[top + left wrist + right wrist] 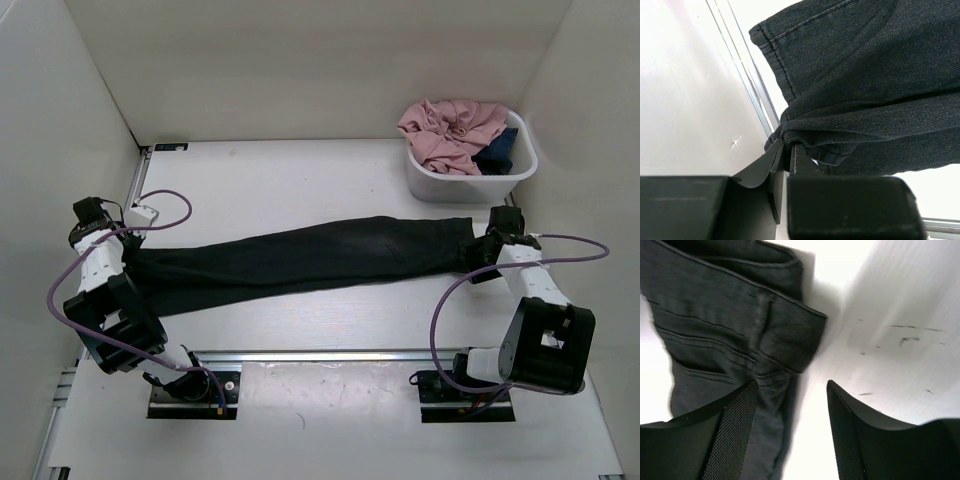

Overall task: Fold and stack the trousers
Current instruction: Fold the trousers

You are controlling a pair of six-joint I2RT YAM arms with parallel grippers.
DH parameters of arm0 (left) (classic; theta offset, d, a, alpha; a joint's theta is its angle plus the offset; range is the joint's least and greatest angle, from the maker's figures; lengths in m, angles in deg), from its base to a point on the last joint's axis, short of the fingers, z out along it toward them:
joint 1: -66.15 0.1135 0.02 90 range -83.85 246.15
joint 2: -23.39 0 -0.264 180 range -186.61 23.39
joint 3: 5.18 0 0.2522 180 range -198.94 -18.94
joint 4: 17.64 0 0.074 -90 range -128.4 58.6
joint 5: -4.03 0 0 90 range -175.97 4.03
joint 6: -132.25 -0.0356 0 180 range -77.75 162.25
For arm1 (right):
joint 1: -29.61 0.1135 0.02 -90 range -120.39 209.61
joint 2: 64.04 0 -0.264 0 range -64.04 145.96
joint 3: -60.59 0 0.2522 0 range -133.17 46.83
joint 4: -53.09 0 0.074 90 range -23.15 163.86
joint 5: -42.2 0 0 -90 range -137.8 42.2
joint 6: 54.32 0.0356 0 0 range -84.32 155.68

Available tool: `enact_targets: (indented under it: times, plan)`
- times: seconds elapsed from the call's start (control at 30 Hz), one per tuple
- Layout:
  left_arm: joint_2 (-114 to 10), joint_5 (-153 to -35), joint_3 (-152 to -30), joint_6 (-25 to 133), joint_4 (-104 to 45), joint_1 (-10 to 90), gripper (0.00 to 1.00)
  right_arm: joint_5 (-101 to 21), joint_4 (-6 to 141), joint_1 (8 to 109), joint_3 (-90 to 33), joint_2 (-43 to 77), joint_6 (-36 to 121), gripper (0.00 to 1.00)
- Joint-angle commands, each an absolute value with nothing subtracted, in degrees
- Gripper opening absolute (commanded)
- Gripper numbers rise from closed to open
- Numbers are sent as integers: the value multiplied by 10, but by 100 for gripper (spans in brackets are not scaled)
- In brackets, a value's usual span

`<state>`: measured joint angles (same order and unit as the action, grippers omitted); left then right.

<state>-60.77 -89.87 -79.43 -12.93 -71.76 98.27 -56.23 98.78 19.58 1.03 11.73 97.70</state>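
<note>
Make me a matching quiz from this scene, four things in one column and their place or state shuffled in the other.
1. left claw
2. right claw
3. pink garment
4. trousers

A. open by the waistband
B. shut on a hem
C. heaped in the white tub
D. stretched across the table

Pairs: 1-B, 2-A, 3-C, 4-D
</note>
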Motion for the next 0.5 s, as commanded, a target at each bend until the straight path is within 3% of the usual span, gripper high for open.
enact_targets:
  times: [0.0, 0.17, 0.33, 0.43, 0.47]
  plan:
    - [-591, -907, -806, -125, -723, 983, 14, -576, 958, 194, 15, 111, 1011, 63]
    - [-591, -907, -806, -125, -723, 983, 14, -565, 943, 194, 20, 133, 1030, 70]
    - [-591, -907, -806, -125, -728, 983, 14, -565, 930, 194, 13, 178, 1035, 68]
    - [-591, -907, -806, -125, -728, 983, 14, -571, 923, 194, 8, 202, 1041, 56]
    - [-591, -907, -806, -125, -728, 983, 14, -576, 937, 194, 3, 211, 1041, 44]
